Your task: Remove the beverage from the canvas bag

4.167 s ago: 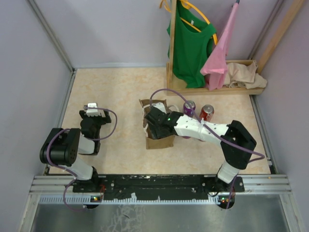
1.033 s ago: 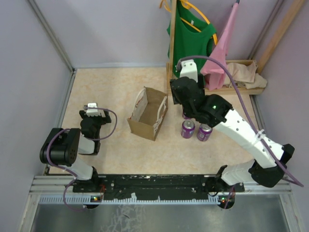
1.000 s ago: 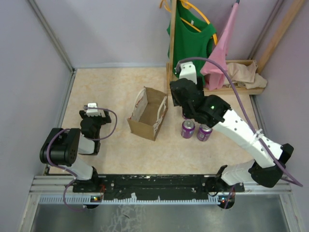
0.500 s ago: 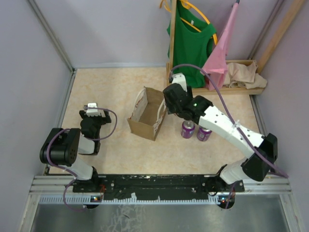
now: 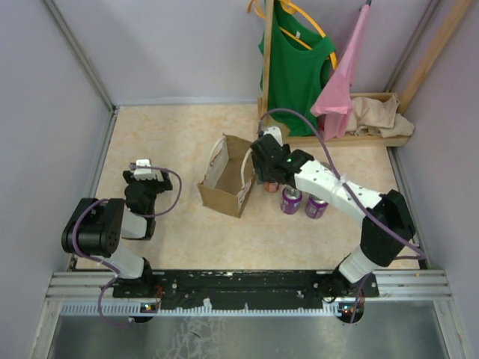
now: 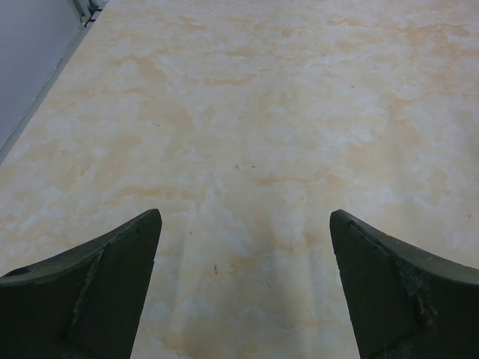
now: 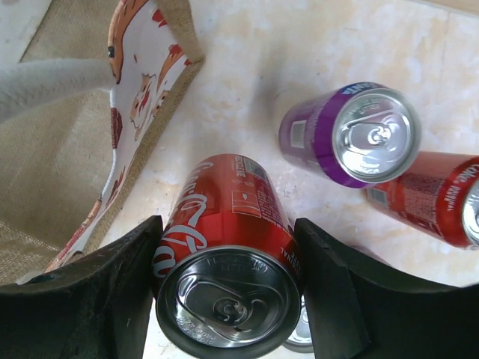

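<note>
The canvas bag (image 5: 227, 176) stands open at mid-table; its printed side and pale handle also show in the right wrist view (image 7: 67, 149). My right gripper (image 5: 266, 178) is just right of the bag. It is shut on a red cola can (image 7: 224, 224), held upright close above the table (image 5: 268, 187). A purple can (image 5: 290, 200) and a second red can (image 5: 316, 206) stand on the table to its right; they also show in the right wrist view, purple (image 7: 352, 134) and red (image 7: 434, 198). My left gripper (image 5: 142, 169) is open and empty over bare table (image 6: 247, 149).
A wooden rack (image 5: 337, 138) at the back right holds a green shirt (image 5: 299, 71), a pink cloth (image 5: 340, 86) and a beige cloth (image 5: 378, 116). Grey walls enclose the table on three sides.
My right arm has come down from a raised pose and moved left, to beside the bag's right side, with the red can in its jaws. The left arm has not moved.
</note>
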Controlling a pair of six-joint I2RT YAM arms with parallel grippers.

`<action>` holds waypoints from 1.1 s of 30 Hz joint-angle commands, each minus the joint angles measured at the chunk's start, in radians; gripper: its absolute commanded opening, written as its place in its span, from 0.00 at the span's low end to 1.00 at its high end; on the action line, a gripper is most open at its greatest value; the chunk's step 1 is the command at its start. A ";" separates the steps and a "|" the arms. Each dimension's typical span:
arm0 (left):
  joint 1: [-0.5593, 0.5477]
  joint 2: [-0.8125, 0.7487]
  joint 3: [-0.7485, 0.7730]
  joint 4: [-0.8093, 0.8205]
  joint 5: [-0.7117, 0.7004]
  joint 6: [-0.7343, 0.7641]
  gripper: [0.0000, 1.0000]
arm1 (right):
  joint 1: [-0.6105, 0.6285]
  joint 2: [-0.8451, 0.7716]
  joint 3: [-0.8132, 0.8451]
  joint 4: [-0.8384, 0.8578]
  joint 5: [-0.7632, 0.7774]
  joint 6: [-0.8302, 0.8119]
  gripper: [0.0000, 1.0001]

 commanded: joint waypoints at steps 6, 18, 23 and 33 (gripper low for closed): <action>-0.006 0.013 0.012 0.017 0.005 0.005 1.00 | -0.010 0.071 -0.004 0.132 -0.055 0.012 0.00; -0.006 0.013 0.013 0.017 0.004 0.005 1.00 | -0.010 0.109 -0.053 0.127 -0.125 0.060 0.21; -0.005 0.013 0.012 0.017 0.004 0.005 1.00 | -0.010 0.146 -0.056 0.122 -0.128 0.062 0.76; -0.006 0.014 0.012 0.017 0.004 0.005 1.00 | -0.011 0.098 -0.003 0.076 -0.091 0.047 0.95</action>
